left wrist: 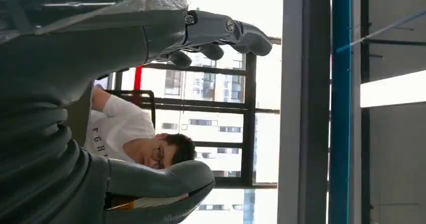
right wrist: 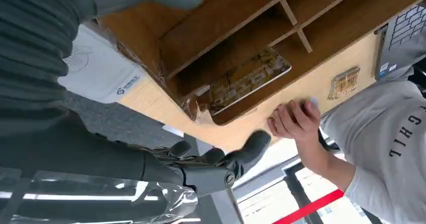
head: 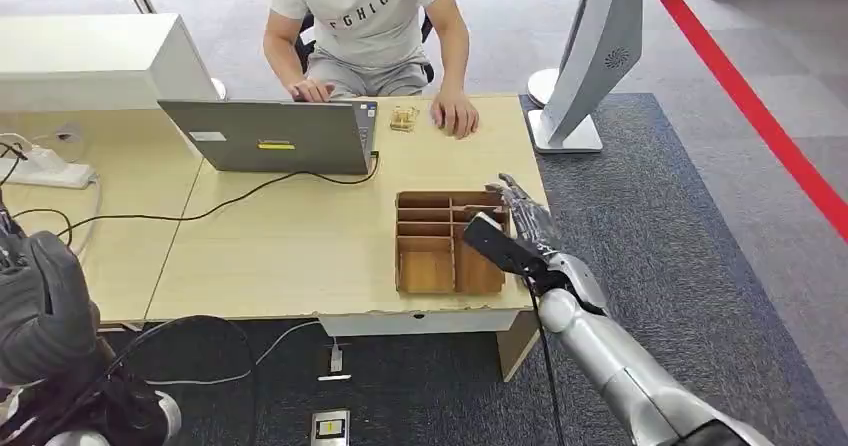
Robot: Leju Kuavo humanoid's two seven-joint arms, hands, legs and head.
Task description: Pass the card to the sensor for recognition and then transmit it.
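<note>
A grey laptop [head: 270, 136] stands open on the wooden counter [head: 300, 246], with its back to the camera and a yellow sticker on its lid. Behind the laptop sits a person in a white T-shirt [head: 362, 11], with one hand at the keyboard and the other hand [head: 455, 114] flat on the counter, beside the laptop. Between that hand and the laptop lies a small yellowish object [head: 404, 118]; what it is I cannot tell. A black cable [head: 200, 211] runs from the laptop across the counter. Left of the laptop, at the counter's edge, lies a white power strip [head: 45, 171]. A red barrier belt is stretched above the grey carpet.
</note>
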